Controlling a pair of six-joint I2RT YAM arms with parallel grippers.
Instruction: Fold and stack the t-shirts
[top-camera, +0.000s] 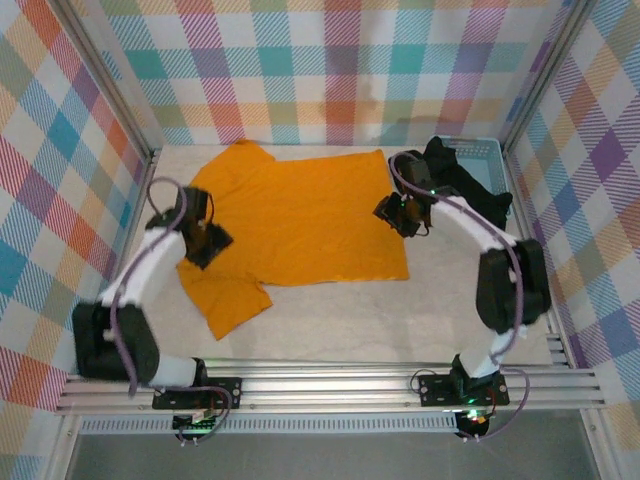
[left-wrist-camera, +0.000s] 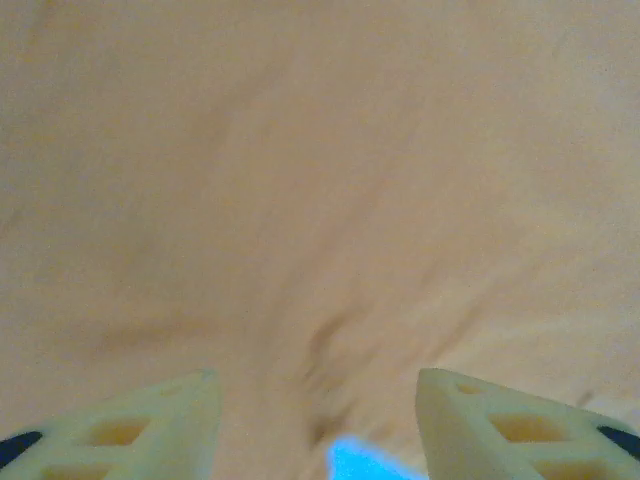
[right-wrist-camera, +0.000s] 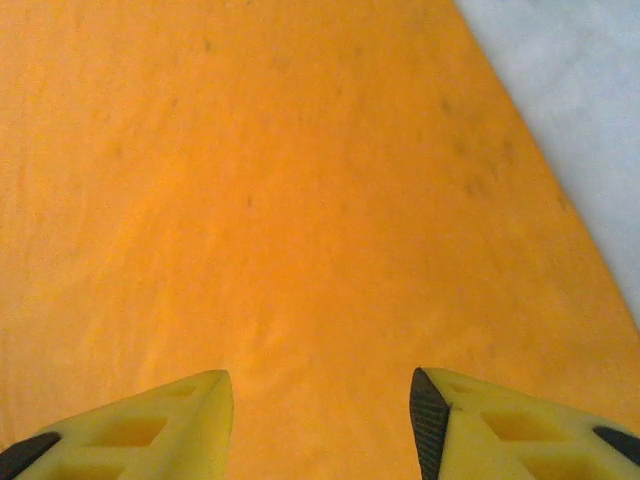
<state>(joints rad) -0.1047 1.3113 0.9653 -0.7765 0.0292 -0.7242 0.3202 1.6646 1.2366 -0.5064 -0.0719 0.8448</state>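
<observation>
- Lying flat and spread out, orange t-shirt (top-camera: 300, 215) fills mid surface (top-camera: 330, 330). Shoulder end is to the left, hem to the right, one sleeve twd far wall, other twd near edge. Prob. laid out this way so each arm gets one end to work from.
- Left pincer (top-camera: 205, 240) is moving well above shirt's left part, btwn the two sleeves. Wrist view: fingers (left-wrist-camera: 150, 420) apart, a soft crease of cloth running up btwn them, nothing clamped, so released. My guess is it's lining up to pinch the shoulder area.
- Right pincer (top-camera: 402, 212) is at shirt's hem edge, near the basket. Wrist view: jaws apart over smooth orange cloth, pale surface showing at upper right corner. Released too, no cloth gripped.
- Black t-shirts (top-camera: 455, 175) are heaped in light blue basket (top-camera: 490, 150) at far right corner, partly spilling over its near rim. Likely parked there to keep work area free till their turn.
- Stage, as I judge it: 1st fold not yet made, no stack started.
- Writing/brands: none legible. Shirt is plain, no print or tag seen; walls (top-camera: 330, 60) are pastel plaid only; no readable marks on arms.
- Blue glow at bottom of left wrist view; can't tell what it is.
</observation>
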